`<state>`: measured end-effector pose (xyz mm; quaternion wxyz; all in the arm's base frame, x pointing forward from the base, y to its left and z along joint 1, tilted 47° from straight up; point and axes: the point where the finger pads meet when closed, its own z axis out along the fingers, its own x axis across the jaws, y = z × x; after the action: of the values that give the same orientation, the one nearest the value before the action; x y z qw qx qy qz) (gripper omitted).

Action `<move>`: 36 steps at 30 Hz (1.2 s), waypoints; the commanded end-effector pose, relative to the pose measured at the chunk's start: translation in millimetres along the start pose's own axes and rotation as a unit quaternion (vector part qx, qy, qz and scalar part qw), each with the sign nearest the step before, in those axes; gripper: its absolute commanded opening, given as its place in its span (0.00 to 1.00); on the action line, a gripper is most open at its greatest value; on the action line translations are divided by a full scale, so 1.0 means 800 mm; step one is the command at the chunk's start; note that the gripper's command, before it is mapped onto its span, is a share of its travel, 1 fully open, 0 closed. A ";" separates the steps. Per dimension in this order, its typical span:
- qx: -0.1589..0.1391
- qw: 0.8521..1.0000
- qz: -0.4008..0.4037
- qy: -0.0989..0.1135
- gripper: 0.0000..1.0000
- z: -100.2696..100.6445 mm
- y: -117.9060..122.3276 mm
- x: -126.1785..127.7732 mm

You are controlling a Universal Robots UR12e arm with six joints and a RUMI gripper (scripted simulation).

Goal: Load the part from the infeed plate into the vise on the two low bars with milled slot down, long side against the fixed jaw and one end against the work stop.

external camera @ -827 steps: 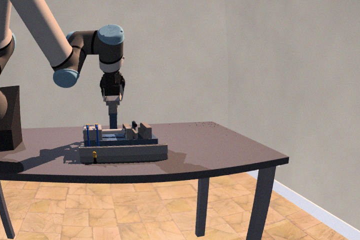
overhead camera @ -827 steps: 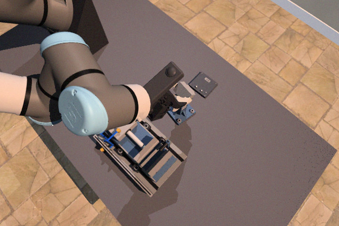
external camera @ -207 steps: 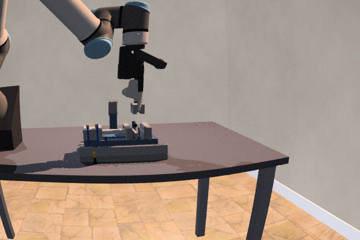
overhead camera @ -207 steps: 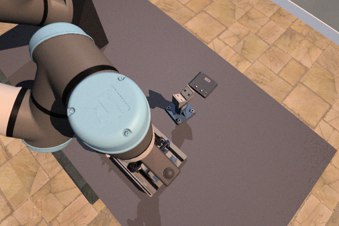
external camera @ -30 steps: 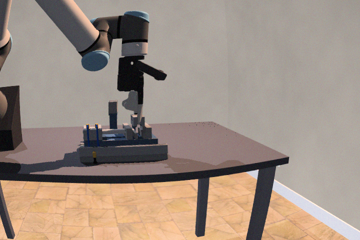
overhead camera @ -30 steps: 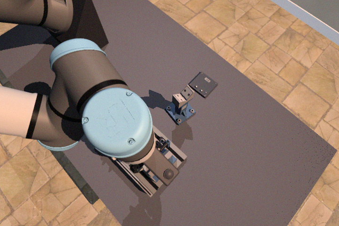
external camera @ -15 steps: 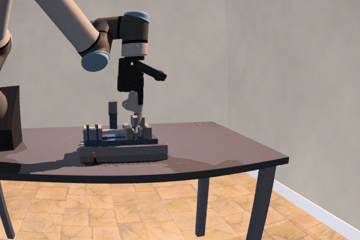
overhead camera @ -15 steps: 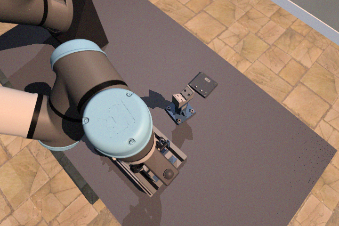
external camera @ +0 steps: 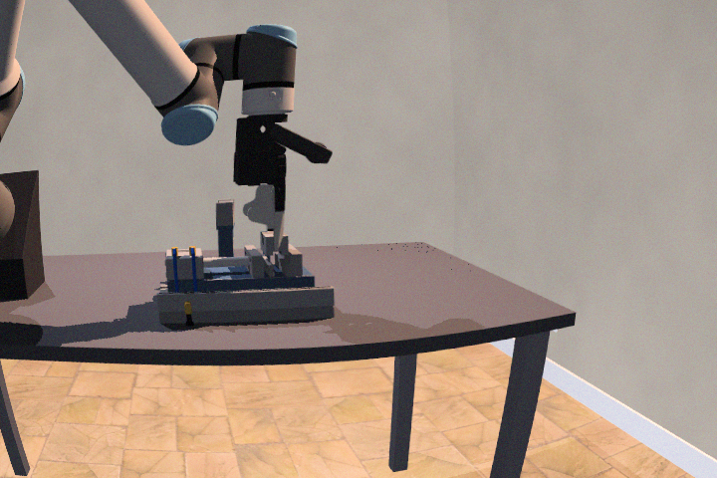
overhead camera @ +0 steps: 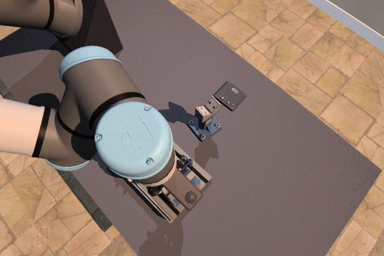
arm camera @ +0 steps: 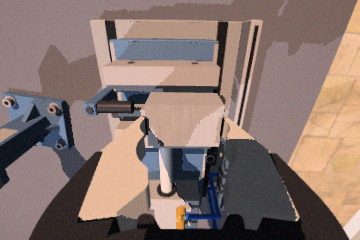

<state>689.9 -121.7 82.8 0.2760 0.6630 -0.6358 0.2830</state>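
- Near pale block [arm camera: 185,120]: matt, faintly streaked, metal-looking.
- Rod on the vise [arm camera: 166,167]: smooth, like polished metal.
- Work stop [arm camera: 115,106]: dark, smooth.
- Far infeed plate [overhead camera: 230,96]: dark, matt.
- Table [overhead camera: 258,157] [external camera: 381,287] [arm camera: 18,50]: matt, finely grained top.
- Floor [overhead camera: 292,51] [external camera: 201,405] [arm camera: 338,75]: rough, stone-like tiles.
- Arm's blue cap [overhead camera: 132,138] [external camera: 272,35]: smooth, plastic-looking, softly glossy.

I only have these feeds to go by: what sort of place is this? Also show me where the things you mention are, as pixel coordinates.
Probably a robot work cell or lab: a dark table [overhead camera: 277,144] [external camera: 370,293] carries a grey metal vise with blue air tubes [arm camera: 214,200] and a blue-footed V-block stand [overhead camera: 202,133] [external camera: 224,239] [arm camera: 63,120].
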 end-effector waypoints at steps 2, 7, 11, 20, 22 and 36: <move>0.001 1.000 0.000 0.000 0.00 0.002 -0.001 0.000; 0.001 1.000 0.000 0.000 0.00 0.004 -0.001 0.000; 0.001 1.000 0.000 0.000 0.00 0.006 -0.001 0.000; 0.001 1.000 0.000 0.000 0.00 0.010 -0.001 0.000; 0.001 1.000 0.000 0.000 0.00 0.011 -0.001 0.000; 0.001 1.000 0.000 0.000 0.00 0.014 -0.001 0.000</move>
<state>690.2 -130.0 75.0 0.2760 0.6630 -0.6358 0.2830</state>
